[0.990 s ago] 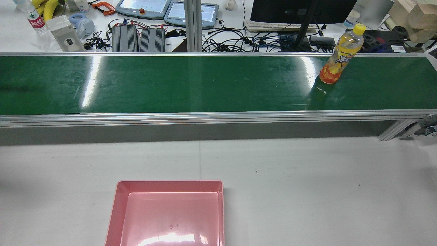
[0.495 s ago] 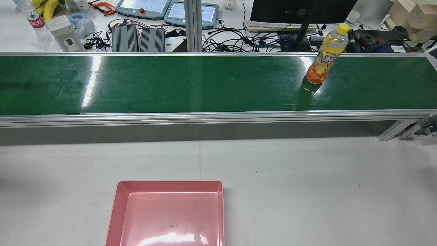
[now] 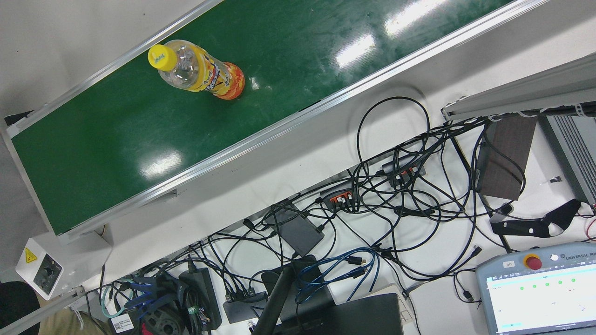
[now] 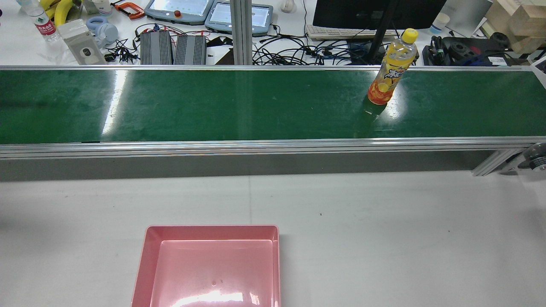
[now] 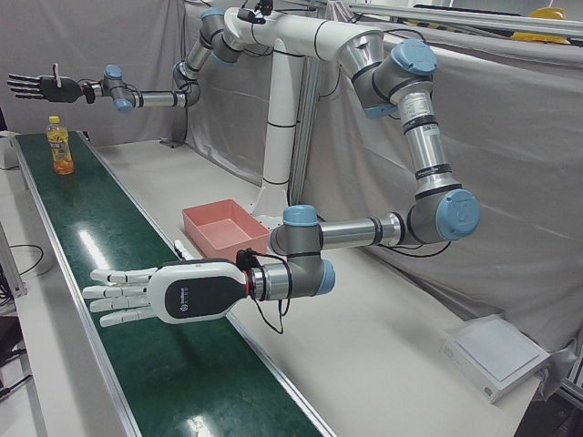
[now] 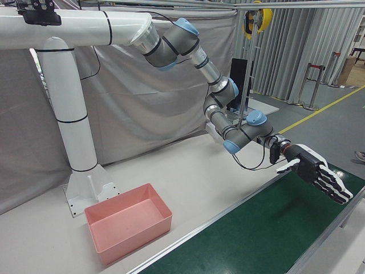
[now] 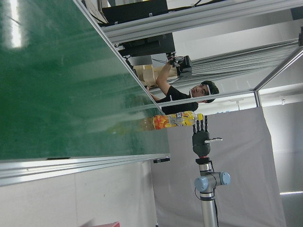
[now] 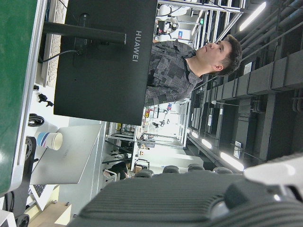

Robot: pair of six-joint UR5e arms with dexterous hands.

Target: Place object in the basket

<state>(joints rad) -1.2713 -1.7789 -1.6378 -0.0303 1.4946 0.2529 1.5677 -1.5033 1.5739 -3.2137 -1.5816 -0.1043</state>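
— From straight overhead, where's the thing to pick?

— The orange drink bottle (image 3: pixel 200 72) with the yellow cap stands upright on the green conveyor belt (image 3: pixel 139 125), base about mid-width. There's bare belt all round it and an aluminium rail on each side. A tangle of cables (image 3: pixel 372 195) lies past the operators' rail.

— And from behind the arms?

— The bottle is on the right part of the belt. The pink basket (image 4: pixel 143 264) sits on the white table (image 4: pixel 384 234) at the near edge, left of centre and well apart from the bottle. It shows only its own pink floor and some glare. Open tabletop runs between basket and belt.

— From the left-front corner?

— The left hand (image 5: pixel 150 293) hovers on edge above the near stretch of belt, fingers spread wide, holding nothing. Far down the line, the right hand (image 5: pixel 36 86) hangs above and a little behind the bottle, fingers likewise splayed, not touching it. The basket is by the pedestal.

— The right-front corner?

— The right hand reaches out over the belt, palm upright, fingers apart. The basket is near the white column, its inside bare.

— The hand cameras?

— The left one looks along the belt to the bottle, with the right hand just past it. The right one shows a black monitor (image 8: pixel 104 61) and a paper cup (image 8: pixel 49 140).
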